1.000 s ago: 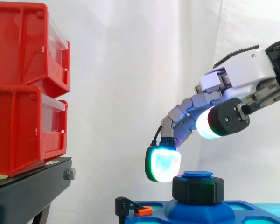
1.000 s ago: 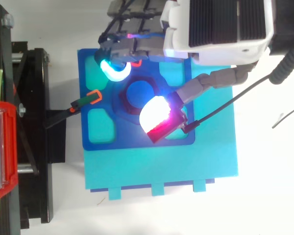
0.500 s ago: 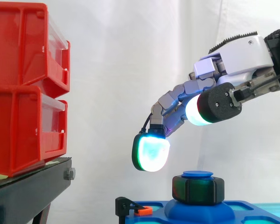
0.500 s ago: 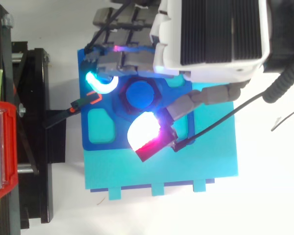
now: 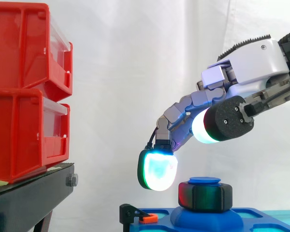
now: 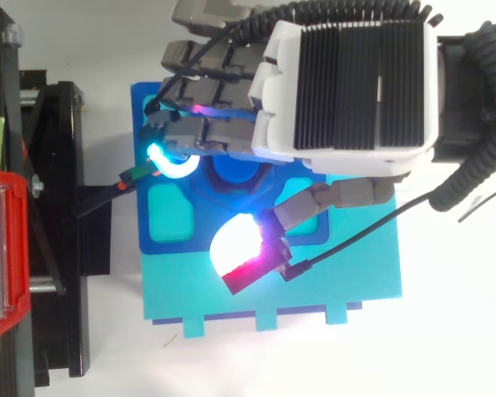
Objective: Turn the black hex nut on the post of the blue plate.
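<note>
Over the last second the robot's hand (image 5: pixel 253 63) has drawn away from the black hex nut (image 5: pixel 205 195). Its cyan-green glowing fingertip pad (image 5: pixel 158 169), which was close beside the nut's left face, now hangs up and left of it, clearly apart, though slightly lower than half a second ago. From above, the white-and-red thumb pad (image 6: pixel 236 248) has slid off the nut to its lower left. The fingers have moved in over the nut's upper edge.
</note>
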`<state>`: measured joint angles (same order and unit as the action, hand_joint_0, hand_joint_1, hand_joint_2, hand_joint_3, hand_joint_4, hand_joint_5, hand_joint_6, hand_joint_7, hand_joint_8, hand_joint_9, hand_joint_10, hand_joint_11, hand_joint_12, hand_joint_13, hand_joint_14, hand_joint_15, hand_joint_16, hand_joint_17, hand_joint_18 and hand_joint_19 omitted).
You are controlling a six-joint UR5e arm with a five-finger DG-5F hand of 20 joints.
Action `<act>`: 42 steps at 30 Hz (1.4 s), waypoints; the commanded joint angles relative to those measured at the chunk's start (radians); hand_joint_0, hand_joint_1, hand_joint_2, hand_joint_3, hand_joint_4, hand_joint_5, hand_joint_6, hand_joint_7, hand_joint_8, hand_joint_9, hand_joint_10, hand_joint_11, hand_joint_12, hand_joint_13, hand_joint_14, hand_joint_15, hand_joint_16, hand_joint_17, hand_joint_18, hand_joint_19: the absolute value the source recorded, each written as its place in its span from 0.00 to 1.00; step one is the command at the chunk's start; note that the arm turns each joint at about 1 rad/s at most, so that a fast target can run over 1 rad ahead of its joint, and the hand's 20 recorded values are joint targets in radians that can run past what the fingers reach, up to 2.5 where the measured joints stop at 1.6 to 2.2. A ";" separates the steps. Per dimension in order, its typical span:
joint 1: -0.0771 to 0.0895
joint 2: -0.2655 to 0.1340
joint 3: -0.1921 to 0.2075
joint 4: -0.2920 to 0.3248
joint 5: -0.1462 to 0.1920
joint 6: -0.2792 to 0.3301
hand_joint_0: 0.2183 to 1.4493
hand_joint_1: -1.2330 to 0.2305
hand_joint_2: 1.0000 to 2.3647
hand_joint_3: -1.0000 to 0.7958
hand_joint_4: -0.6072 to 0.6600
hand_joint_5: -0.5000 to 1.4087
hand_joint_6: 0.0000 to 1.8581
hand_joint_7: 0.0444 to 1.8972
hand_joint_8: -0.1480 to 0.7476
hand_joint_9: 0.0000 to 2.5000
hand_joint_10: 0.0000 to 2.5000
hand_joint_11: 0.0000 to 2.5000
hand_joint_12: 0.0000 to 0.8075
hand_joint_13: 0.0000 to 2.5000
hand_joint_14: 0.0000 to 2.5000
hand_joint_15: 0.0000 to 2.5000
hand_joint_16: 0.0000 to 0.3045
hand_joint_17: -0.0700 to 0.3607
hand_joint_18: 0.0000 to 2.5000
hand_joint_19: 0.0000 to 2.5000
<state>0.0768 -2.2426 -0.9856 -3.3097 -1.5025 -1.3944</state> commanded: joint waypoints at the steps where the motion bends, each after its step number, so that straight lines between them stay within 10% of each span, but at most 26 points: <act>1: 0.004 0.000 -0.007 -0.001 0.007 0.000 0.20 0.67 0.00 0.28 0.61 0.16 0.27 0.42 0.44 0.19 0.00 0.00 0.45 0.13 0.00 0.01 0.19 0.47 0.04 0.02; 42: -0.029 0.001 -0.008 -0.028 -0.041 0.000 0.20 0.66 0.00 0.28 0.61 0.17 0.27 0.45 0.45 0.19 0.00 0.00 0.45 0.13 0.00 0.01 0.18 0.46 0.04 0.01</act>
<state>0.0527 -2.2412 -0.9940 -3.3382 -1.5367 -1.3948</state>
